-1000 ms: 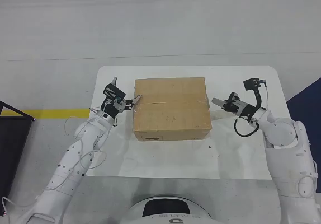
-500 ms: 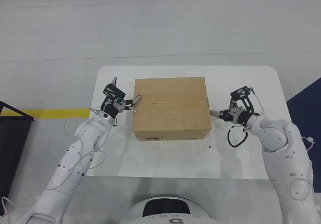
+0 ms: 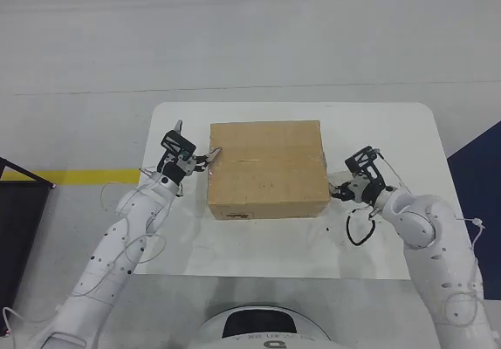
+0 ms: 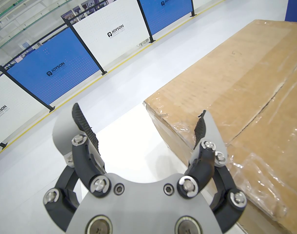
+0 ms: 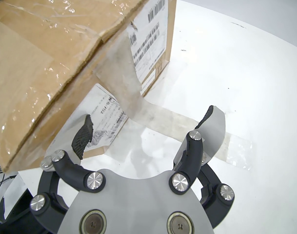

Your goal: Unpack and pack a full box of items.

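Taped-up box (image 3: pixel 268 167) sits mid-bench (image 3: pixel 233 249), top seam (image 3: pixel 272 160) running left-right, left pincer (image 3: pixel 209 160) spread wide right at its left end, right pincer (image 3: pixel 336 192) spread too, low by the near-right corner.

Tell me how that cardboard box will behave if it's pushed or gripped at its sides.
The box sits broad and flat on the table, so it should slide rather than tip. Glossy tape covers its edges, so a grip may slip there. Its creased flap edge will probably give under pressure.
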You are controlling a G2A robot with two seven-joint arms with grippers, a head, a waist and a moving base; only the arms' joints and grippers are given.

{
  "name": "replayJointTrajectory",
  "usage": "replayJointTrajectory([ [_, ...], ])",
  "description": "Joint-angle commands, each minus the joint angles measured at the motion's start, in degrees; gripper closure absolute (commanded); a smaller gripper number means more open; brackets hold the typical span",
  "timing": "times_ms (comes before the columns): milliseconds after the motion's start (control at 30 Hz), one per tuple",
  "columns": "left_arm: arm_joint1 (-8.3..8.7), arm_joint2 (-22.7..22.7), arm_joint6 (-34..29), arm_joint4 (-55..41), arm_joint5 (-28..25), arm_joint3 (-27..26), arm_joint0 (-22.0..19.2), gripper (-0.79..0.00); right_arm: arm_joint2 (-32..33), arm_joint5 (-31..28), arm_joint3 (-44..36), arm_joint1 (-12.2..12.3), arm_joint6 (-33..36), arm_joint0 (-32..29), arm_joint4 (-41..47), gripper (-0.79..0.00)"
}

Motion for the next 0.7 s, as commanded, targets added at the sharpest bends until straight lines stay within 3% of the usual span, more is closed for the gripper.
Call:
replayJointTrajectory([
  [0,0.0,0.0,0.0,0.0,0.0,0.0,0.0,-0.785,-1.7,1.6,0.8,-0.2,0.1,1.5,-0.8,-0.785],
  [233,0.0,0.0,0.0,0.0,0.0,0.0,0.0,-0.785,-2.9,4.2,4.5,-0.6,-3.5,4.7,4.3,-0.785],
  [500,0.0,0.0,0.0,0.0,0.0,0.0,0.0,-0.785,-2.1,11.0,2.8,-1.0,-11.5,2.7,9.4,-0.785],
  [667,0.0,0.0,0.0,0.0,0.0,0.0,0.0,-0.785,-0.6,12.2,-0.7,-1.0,-15.5,-0.3,10.6,-0.785],
])
